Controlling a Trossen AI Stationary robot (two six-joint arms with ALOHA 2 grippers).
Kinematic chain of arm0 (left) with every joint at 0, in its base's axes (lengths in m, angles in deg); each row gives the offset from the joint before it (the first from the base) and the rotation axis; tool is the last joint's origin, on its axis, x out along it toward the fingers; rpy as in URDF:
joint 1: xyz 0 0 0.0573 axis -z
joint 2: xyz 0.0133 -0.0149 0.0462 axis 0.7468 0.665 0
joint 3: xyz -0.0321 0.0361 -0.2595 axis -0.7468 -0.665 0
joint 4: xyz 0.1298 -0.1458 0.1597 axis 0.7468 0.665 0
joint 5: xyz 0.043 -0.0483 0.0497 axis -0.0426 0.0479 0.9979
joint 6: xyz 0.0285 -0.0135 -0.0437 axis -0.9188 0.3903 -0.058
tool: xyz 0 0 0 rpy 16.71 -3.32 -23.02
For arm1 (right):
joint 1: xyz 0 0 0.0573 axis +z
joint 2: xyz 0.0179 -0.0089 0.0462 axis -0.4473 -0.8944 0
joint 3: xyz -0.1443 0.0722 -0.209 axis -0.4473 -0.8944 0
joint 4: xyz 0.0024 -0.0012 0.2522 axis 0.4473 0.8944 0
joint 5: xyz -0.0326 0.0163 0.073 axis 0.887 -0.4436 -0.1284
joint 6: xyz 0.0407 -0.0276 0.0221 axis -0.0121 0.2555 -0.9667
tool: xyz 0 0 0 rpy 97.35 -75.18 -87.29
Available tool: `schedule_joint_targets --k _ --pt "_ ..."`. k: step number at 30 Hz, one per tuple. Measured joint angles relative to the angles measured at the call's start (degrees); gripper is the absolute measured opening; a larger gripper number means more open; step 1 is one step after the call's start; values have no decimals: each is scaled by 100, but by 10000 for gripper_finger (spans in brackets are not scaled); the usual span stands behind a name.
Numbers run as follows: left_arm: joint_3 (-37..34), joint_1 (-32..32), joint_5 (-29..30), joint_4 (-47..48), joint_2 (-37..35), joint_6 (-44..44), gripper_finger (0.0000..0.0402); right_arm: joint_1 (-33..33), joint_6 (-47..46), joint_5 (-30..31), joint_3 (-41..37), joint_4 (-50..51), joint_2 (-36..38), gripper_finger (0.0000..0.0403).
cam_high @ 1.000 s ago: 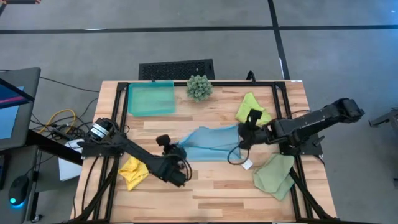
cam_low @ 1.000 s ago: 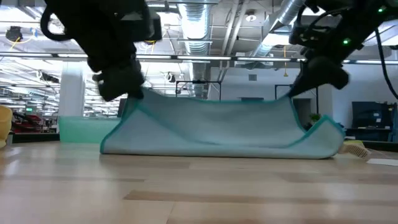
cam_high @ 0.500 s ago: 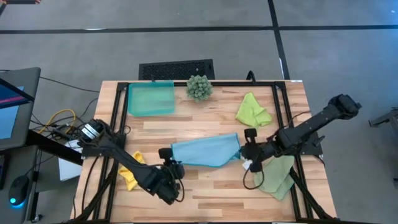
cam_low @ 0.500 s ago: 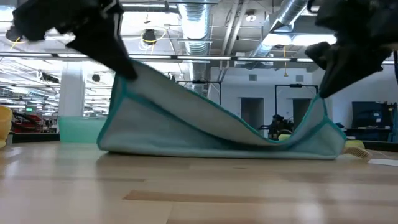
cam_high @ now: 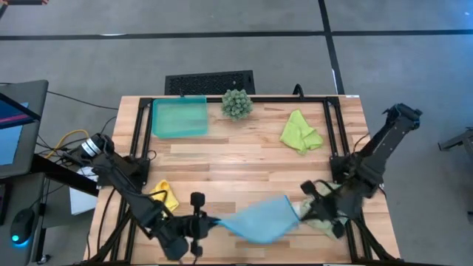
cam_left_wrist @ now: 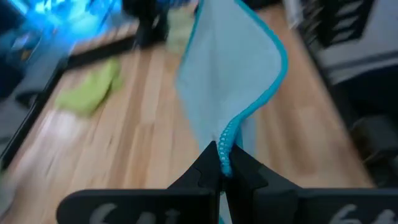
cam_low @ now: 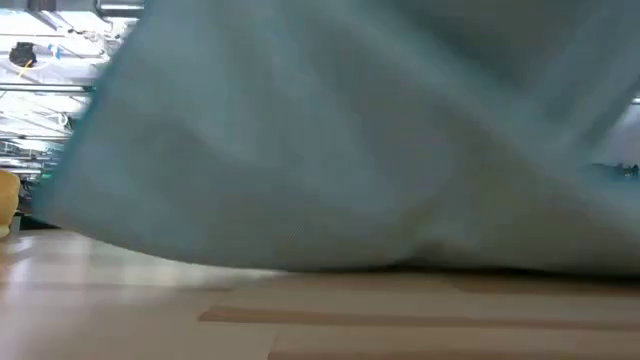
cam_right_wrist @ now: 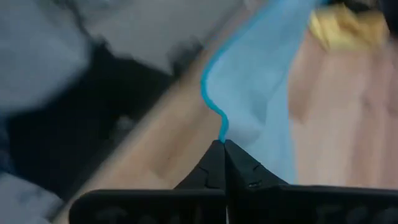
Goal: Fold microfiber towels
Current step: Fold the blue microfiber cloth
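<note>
blue towel: light blue towel (cam_high: 255, 219) is stretched between both grippers at the near edge of the bench (cam_high: 244, 151), fills the low view almost completely.
left gripper (cam_high: 198, 223): pinching one corner of the blue towel, fingers pressed together on the hem.
right gripper (cam_high: 301, 210): pinched on the opposite corner, same deal.
sage towel (cam_high: 323, 219): mostly hidden under the right arm.
yellow towel (cam_high: 164, 196): bunched just behind the left arm.
lime towel (cam_high: 299, 131): crumpled, far right side.
back edge: teal tray (cam_high: 179, 117) and spiky plant (cam_high: 236, 103).
</note>
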Motion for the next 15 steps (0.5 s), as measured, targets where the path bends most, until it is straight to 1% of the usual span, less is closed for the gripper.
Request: schedule_joint_targets --k 2,4,5,7,9,11,13,15 --pt "2 76 117 -381 -22 -211 0 259 -2 140 64 -438 40 8" --pt "2 111 446 -422 -24 -233 0 396 -2 328 114 -666 87 8" --pt "2 111 624 -290 -24 -169 0 411 -2 486 122 -642 115 8" --pt "2 38 882 249 -24 303 0 365 -127 941 106 -403 183 7" --pt "-94 -118 939 783 -24 973 0 202 -409 1399 38 -18 229 7" --pt "-310 -305 962 1183 -18 1514 0 -52 -689 1696 -91 359 227 8" --pt "-574 -503 965 1283 -16 1799 0 -358 -939 1863 -231 666 212 10" --pt "-861 -711 964 1219 -16 1939 0 -730 -1043 1936 -411 707 212 10"
